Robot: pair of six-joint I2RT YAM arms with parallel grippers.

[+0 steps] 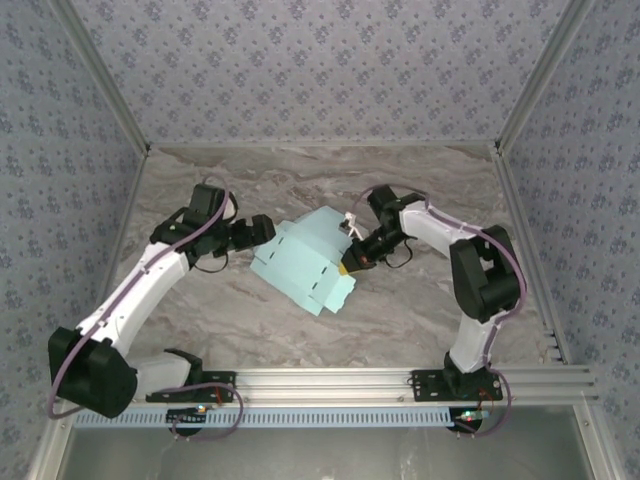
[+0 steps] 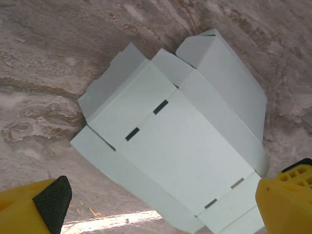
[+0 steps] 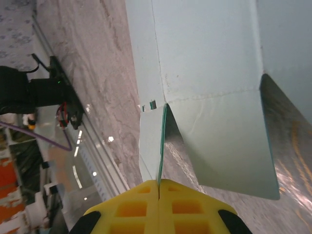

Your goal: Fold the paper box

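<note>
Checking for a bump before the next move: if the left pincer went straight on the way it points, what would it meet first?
The paper box, most likely: it lies straight ahead of the open left pincer. The gap looks small, though depth is unclear.

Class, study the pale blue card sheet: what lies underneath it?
The grey marbled tabletop runs under the pale aqua die-cut card sheet. Where the right claw pinches a flap up, bare tabletop shows beneath; under the flat middle, nothing can be seen.

The box (image 1: pixel 305 262) is a pale aqua die-cut sheet, askew at the worktop's (image 1: pixel 420 310) middle, mostly flat, some flaps raised.
</note>
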